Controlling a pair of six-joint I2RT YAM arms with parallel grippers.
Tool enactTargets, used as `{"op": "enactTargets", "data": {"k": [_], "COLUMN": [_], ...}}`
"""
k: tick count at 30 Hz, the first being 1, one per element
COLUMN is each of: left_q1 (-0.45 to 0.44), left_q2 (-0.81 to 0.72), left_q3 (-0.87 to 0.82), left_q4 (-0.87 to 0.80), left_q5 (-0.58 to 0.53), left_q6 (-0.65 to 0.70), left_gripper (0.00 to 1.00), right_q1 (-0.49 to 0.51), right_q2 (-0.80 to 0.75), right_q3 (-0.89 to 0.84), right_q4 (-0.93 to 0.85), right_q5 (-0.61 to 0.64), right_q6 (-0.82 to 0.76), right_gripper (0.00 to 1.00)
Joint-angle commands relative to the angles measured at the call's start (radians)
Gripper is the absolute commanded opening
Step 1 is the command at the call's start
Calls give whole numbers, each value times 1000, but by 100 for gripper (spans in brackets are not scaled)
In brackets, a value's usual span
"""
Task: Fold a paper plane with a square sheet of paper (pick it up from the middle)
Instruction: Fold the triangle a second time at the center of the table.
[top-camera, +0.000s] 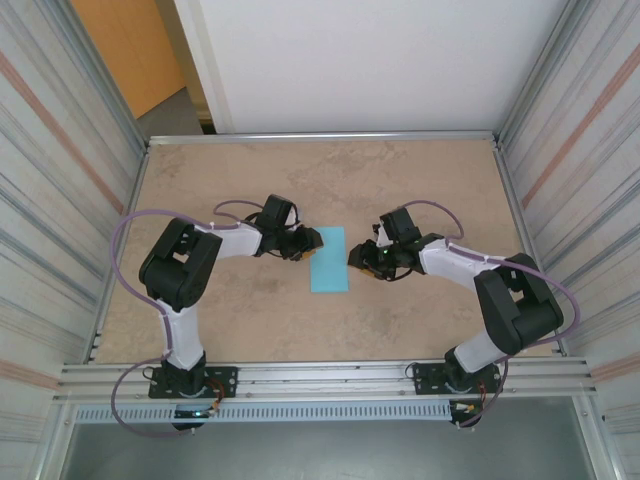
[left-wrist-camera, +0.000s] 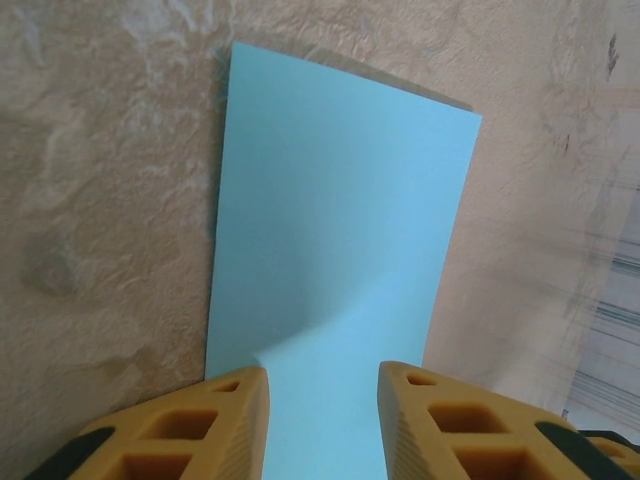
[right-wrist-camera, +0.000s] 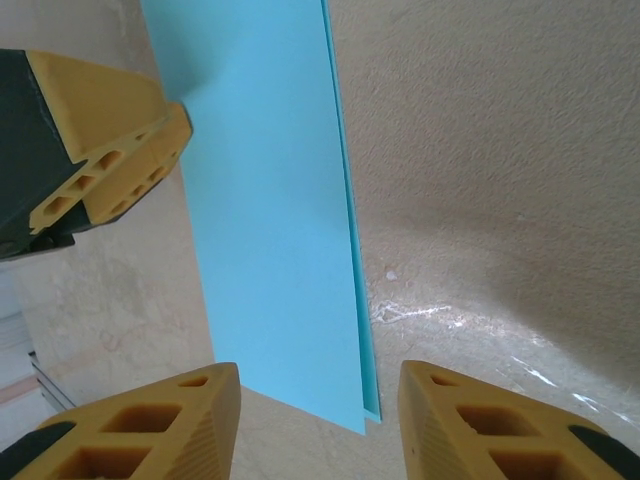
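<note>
My left fingers (left-wrist-camera: 245, 400) parted, tips at left edge of the square sheet of paper (top-camera: 329, 260), maybe touching it. Paper folded, flat on tabletop (top-camera: 420, 180). My right fingers (right-wrist-camera: 215, 400) parted, straddling paper's right edge.

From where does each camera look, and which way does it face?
Top external: above, behind the bases, facing down at the tan table; shows both arms, left gripper, right gripper.
Left wrist: on the left arm, facing the light-blue folded paper rectangle past its yellow fingers.
Right wrist: facing that paper past its own fingers; the left gripper shows upper left.
Shared: all see the paper.
</note>
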Motion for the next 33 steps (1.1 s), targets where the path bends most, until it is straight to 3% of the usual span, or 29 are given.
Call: {"op": "enactTargets", "data": {"k": [1, 21, 33], "left_q1": [-4, 0, 1], "left_q2": [34, 56, 67], "left_q3": [-26, 21, 31], "left_q4": [-138, -190, -179], "left_q5": [-21, -26, -10], "left_q6": [14, 30, 30], "left_gripper": [34, 31, 30], "right_q1": [21, 107, 126], "right_q2": [10, 74, 83], "right_q3": [-23, -32, -31], "right_q4": [-5, -16, 9], "right_q5": [-23, -48, -55], "right_q6": [44, 37, 42], "right_gripper": [44, 30, 31]}}
